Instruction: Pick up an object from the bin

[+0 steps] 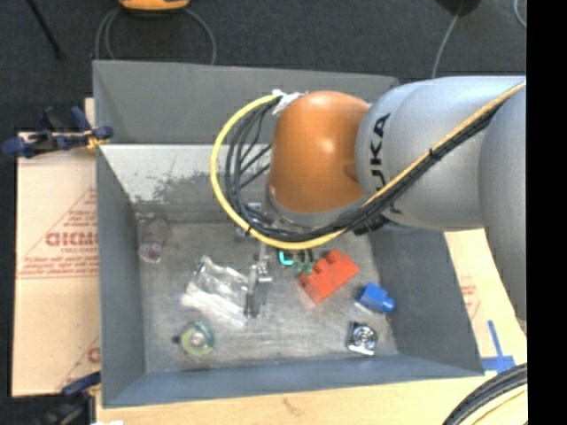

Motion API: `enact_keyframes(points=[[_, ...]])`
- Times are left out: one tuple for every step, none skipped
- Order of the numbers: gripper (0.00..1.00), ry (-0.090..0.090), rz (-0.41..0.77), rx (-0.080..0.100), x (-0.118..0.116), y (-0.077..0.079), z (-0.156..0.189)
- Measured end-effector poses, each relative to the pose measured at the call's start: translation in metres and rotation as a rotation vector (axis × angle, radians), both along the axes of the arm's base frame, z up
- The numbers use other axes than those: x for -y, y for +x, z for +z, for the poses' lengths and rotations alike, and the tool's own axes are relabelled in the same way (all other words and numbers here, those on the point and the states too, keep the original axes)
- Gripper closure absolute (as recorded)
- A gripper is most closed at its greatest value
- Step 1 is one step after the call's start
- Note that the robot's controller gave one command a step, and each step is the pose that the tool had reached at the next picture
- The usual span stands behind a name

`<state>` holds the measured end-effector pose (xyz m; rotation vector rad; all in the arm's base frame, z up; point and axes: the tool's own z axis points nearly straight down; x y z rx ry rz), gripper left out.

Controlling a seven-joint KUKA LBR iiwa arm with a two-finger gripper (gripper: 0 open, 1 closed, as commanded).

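A crumpled clear plastic wrapper [211, 289] lies left of centre on the floor of the grey metal bin [115, 264]. We find the gripper [257, 295] at the wrapper's right edge and cannot tell whether it is open. Toward the right wall lie a red toy brick [328, 275] and a small blue block [376, 298].

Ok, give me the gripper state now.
Gripper: open or shut cannot be told; it is down at the right edge of the clear plastic piece.
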<state>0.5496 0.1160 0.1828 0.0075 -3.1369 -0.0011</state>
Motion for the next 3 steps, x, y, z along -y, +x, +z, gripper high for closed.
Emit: enact_keyframes(points=[[0.0,0.0,0.32,0.019,-0.019,-0.001,-0.109],[1.0,0.005,0.316,0.029,-0.022,0.001,-0.106],[1.0,-0.001,0.359,0.014,-0.005,0.022,0.051]])
